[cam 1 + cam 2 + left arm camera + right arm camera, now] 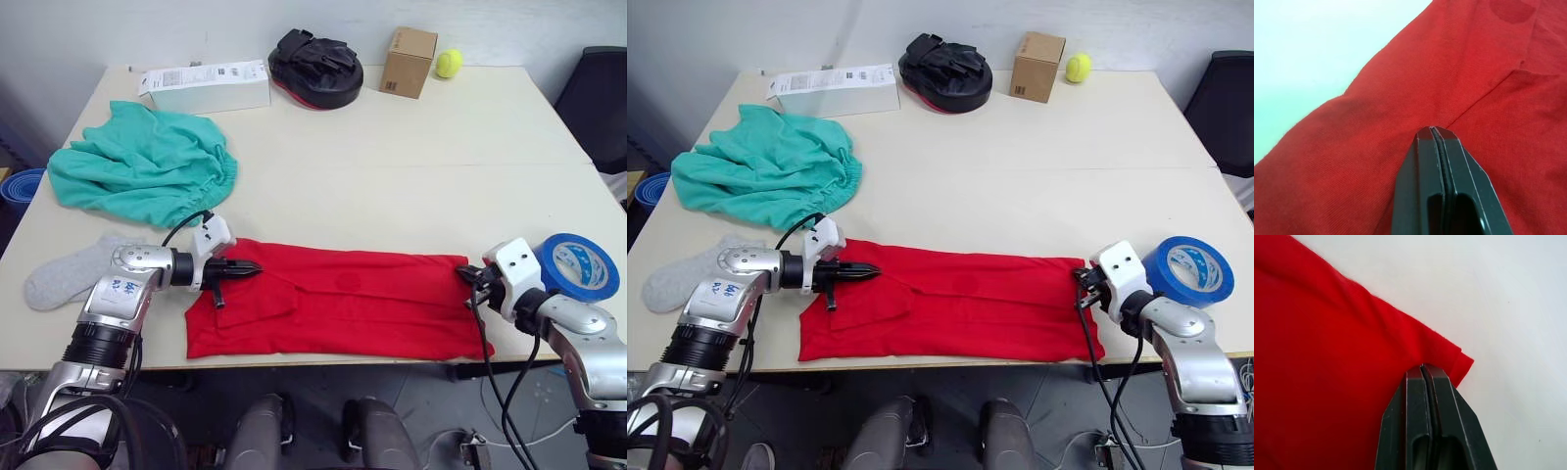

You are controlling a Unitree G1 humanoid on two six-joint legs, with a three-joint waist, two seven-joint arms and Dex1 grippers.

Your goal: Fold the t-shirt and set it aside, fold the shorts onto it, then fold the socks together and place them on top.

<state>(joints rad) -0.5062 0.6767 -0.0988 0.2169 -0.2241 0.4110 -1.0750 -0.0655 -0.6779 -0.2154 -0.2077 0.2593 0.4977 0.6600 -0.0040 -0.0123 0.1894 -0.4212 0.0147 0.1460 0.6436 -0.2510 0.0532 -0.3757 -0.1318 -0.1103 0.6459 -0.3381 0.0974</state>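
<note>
Cream table (411, 157) under the head camera, white wall behind; the t-shirt (343, 313) lies along the near edge as a long red band; the left gripper (250, 267) sits at its left end, the right gripper (466, 273) at its right end; the shorts (147, 166) are bunched well apart at far left, with the socks (64, 274) just beside the left arm; along the back, a white box (208, 86), a black pad (315, 67), a cardboard box (409, 61) and a tennis ball (449, 64); a roll of blue tape (578, 266) rests near the right arm.

Left wrist now: fingers (1425, 181) pressed flat together over red cloth at a seam, though whether any fabric is caught, I cannot tell.

Right wrist: fingers (1418, 416) clamped on the shirt's folded corner, pale table beyond.
</note>
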